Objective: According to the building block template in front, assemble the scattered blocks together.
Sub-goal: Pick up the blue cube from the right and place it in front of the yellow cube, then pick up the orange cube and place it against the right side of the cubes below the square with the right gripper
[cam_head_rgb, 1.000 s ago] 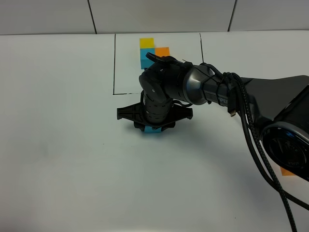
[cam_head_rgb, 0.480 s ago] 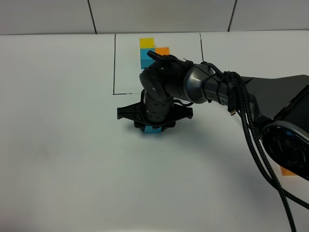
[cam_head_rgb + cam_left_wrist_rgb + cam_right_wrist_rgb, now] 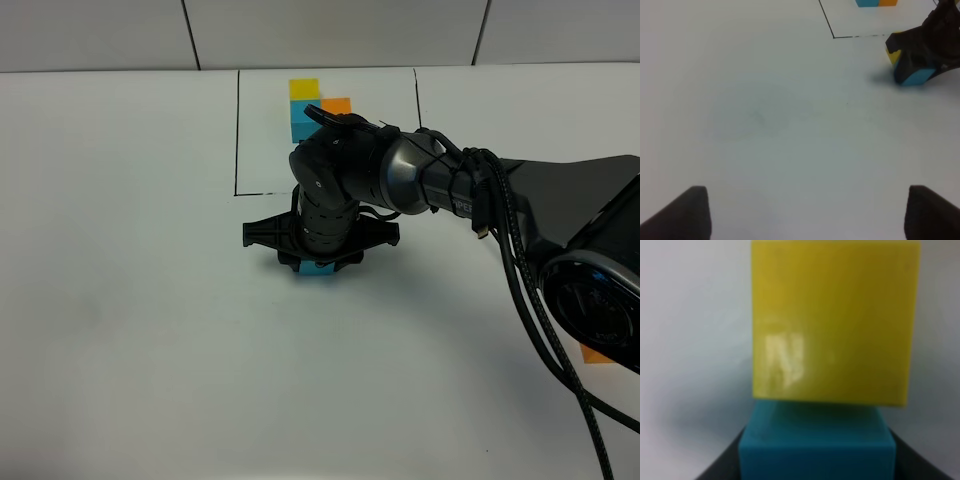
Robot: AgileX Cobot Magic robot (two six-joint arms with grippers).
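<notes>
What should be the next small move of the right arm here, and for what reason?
Probably open the right gripper to release the sky-blue cube. Its jaws are shut on that cube, which seems to lie on the table against the yellow cube, the same pairing as in the template. The loose orange cube waits near the right edge.

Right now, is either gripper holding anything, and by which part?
The right gripper grips the sky-blue cube by its opposite sides; the left gripper holds nothing.

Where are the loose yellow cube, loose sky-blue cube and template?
matte yellow cube (image 3: 835, 320), right wrist view, facing side.
matte sky-blue cube (image 3: 815, 447), right wrist view, facing side.
black-framed L-shaped cube template (image 3: 299, 115), exterior high view, sky-blue cube.
</notes>
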